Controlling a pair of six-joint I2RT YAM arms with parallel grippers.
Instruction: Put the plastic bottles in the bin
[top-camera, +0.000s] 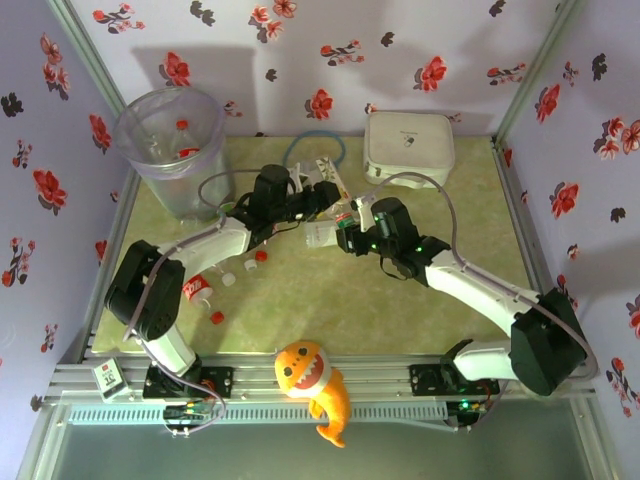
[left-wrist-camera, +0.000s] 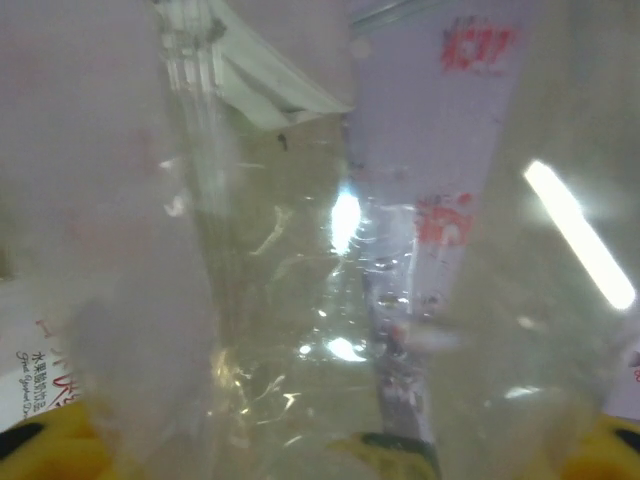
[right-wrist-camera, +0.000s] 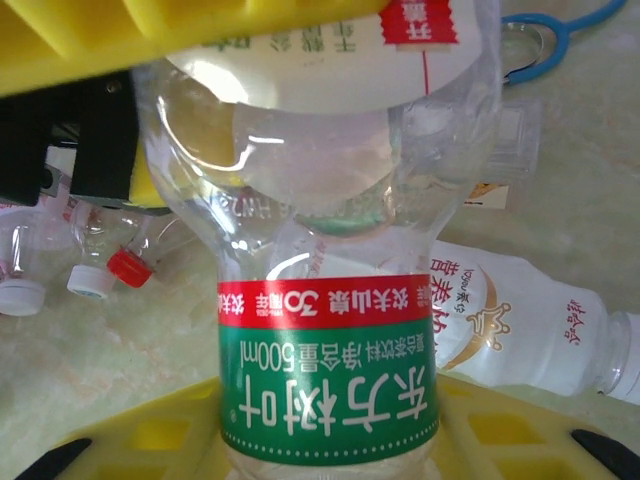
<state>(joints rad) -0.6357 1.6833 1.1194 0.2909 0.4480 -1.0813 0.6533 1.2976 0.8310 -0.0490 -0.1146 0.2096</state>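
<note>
Green-label plastic bottle (right-wrist-camera: 328, 400) sat pinched in R gripper (right-wrist-camera: 330, 445), jaws closed tight on its labelled waist, clear body pointing away from the fingers. At the bottle's far end, one yellow finger (right-wrist-camera: 200, 30) of L gripper (left-wrist-camera: 325, 445) lay across the top. Seen from L wrist, clear plastic filled the gap betw. its fingers, but whether those jaws gripped it cd not be told. Just beyond R gripper, to its left, a white bottle (right-wrist-camera: 520, 320) lay on its side on the table (right-wrist-camera: 150, 370). To its left, a red-capped bottle (right-wrist-camera: 118, 262) lay w/ others. Farther ahead and left lay a blue ring (right-wrist-camera: 545, 40). Bin (top-camera: 165, 185) stood well behind L gripper's wrist, red-capped bottles (top-camera: 186, 152) inside.
</note>
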